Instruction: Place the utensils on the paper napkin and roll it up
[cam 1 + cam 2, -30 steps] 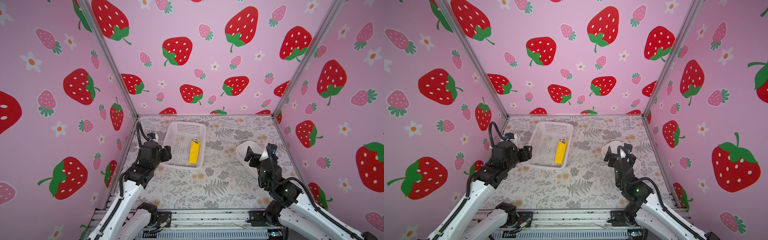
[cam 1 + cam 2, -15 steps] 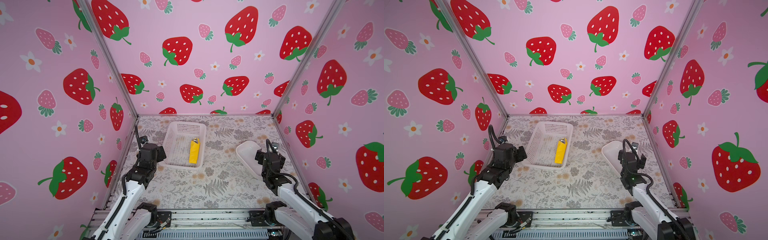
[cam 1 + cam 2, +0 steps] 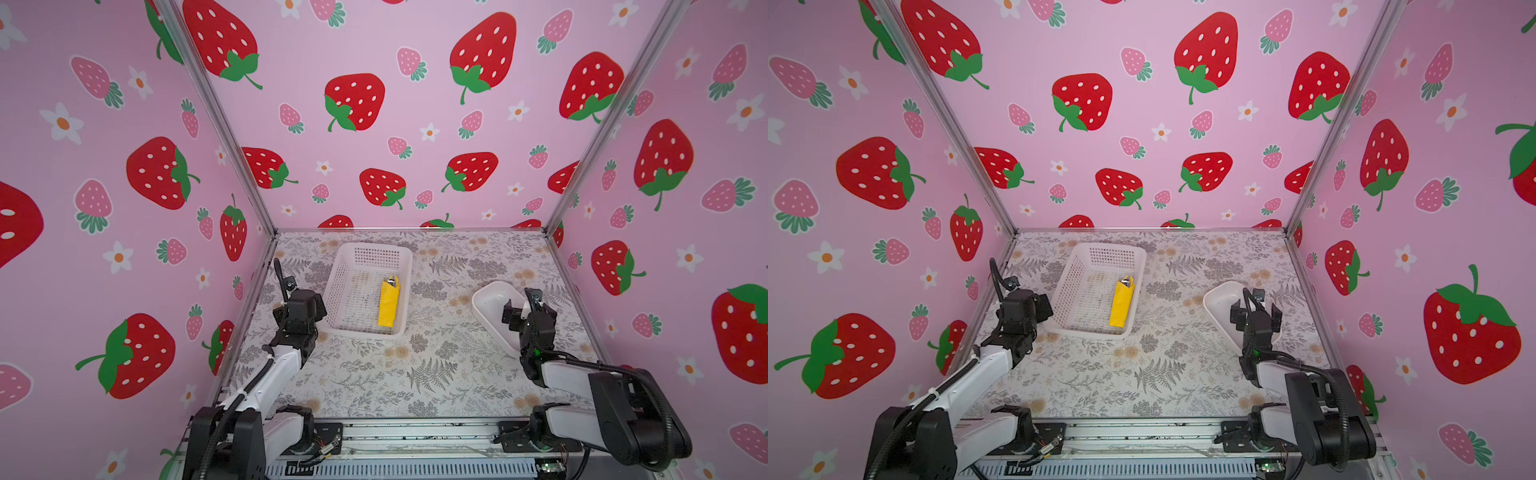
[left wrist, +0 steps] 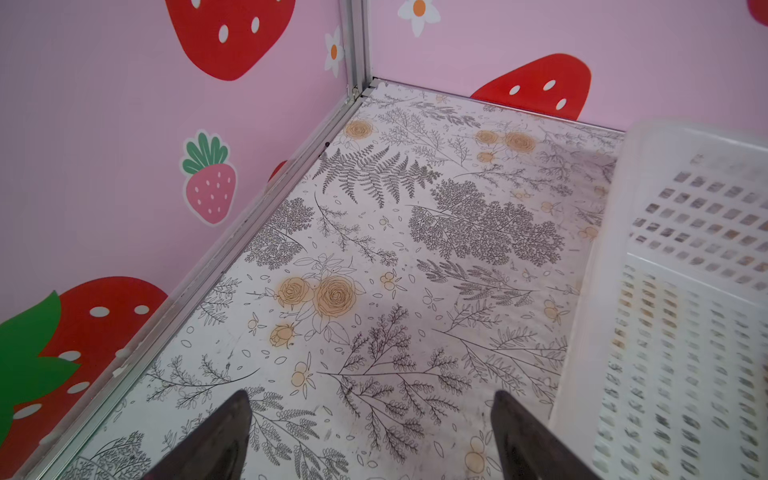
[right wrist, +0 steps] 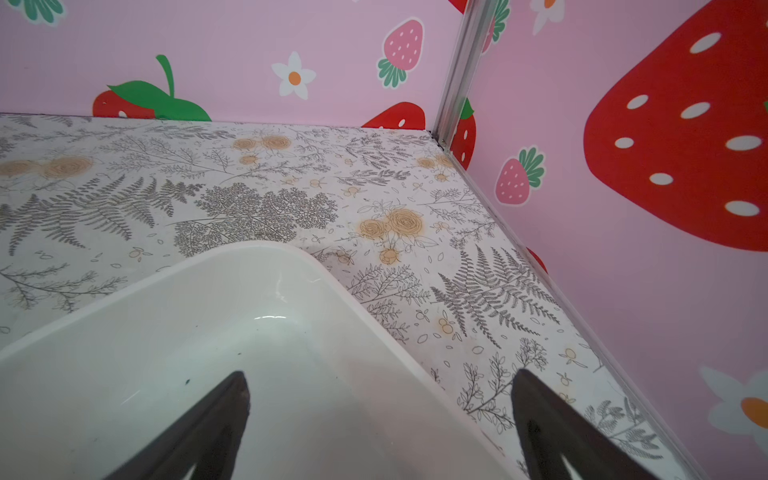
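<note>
The paper napkin [image 3: 389, 301] [image 3: 1121, 303] is a yellow roll lying inside the white mesh basket [image 3: 374, 249] [image 3: 1108, 247] along its right wall. A dark metal tip of the utensils [image 3: 390, 281] [image 3: 1126, 281] peeks from the roll's far end; the rest is hidden inside. My left gripper [image 3: 316, 309] [image 3: 1044, 307] [image 4: 371, 415] stands open and empty just left of the basket [image 4: 685, 208], low over the table. My right gripper [image 3: 523, 311] [image 3: 1255, 311] [image 5: 380, 399] is open and empty, straddling the rim of the white tray [image 5: 291, 249].
The smooth white tray [image 3: 490, 299] [image 3: 1221, 301] sits at the right of the floral table, with nothing in the part I can see. Pink strawberry walls enclose the left, back and right. Bare floral surface lies between basket and tray and toward the near edge.
My left gripper has drawn back from the basket's left rim and opened wider. My right arm has pulled back toward the near right and dropped lower over the tray. The roll has not moved.
</note>
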Robot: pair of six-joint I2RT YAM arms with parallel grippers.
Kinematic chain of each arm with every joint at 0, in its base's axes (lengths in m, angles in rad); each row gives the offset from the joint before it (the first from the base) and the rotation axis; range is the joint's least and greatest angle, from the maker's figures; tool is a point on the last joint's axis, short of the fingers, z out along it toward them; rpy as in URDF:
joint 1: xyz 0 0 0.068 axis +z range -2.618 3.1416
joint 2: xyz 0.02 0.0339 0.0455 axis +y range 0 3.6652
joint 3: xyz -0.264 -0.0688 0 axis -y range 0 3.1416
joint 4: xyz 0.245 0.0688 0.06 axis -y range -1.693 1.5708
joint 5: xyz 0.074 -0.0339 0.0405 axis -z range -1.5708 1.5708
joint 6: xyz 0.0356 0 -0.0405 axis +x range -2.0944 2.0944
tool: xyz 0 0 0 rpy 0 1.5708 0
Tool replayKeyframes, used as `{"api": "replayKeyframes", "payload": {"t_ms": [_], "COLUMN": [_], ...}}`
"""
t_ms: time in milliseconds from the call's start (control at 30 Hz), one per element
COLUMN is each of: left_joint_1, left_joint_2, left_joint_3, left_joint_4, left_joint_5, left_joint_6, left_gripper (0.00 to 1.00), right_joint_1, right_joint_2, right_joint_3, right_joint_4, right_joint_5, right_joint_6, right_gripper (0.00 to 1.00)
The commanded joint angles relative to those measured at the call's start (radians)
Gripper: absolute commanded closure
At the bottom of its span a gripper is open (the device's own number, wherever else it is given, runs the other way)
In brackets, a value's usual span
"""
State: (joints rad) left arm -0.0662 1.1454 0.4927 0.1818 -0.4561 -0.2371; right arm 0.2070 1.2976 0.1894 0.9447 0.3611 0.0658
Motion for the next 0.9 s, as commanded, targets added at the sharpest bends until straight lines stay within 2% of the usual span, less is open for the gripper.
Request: {"api": "replayKeyframes", "payload": {"t_ms": [0, 200, 400, 533, 733, 867], "left_joint_1": [0.014, 0.019, 0.027, 0.056, 0.055, 0.055], "left_joint_2": [0.047, 0.185, 0.261, 0.318, 0.405, 0.399], "left_joint_3": [-0.036, -0.054, -0.059, -0.046, -0.076, -0.058], "left_joint_4": [0.215, 0.371, 0.508, 0.528, 0.664, 0.616], "left_joint_5": [0.067, 0.142, 0.166, 0.241, 0.250, 0.244], "left_joint_6": [0.032, 0.086, 0.165, 0.158, 0.162, 0.165], "left_gripper": [0.09, 0.09, 0.10, 0.10, 0.11, 0.10], "right_joint_1": [-0.013, -0.019, -0.025, -0.025, -0.026, -0.030], "right_joint_2": [0.035, 0.090, 0.203, 0.283, 0.271, 0.282], "right_joint_3": [-0.007, 0.016, -0.043, -0.049, 0.013, 0.048], "right_joint_4": [0.198, 0.248, 0.473, 0.565, 0.427, 0.375], "right_joint_5": [-0.097, -0.137, -0.143, -0.156, -0.094, -0.055], "right_joint_6": [-0.051, -0.090, -0.109, -0.118, -0.091, -0.070], "right_gripper": [0.00, 0.00, 0.00, 0.00, 0.00, 0.00]}}
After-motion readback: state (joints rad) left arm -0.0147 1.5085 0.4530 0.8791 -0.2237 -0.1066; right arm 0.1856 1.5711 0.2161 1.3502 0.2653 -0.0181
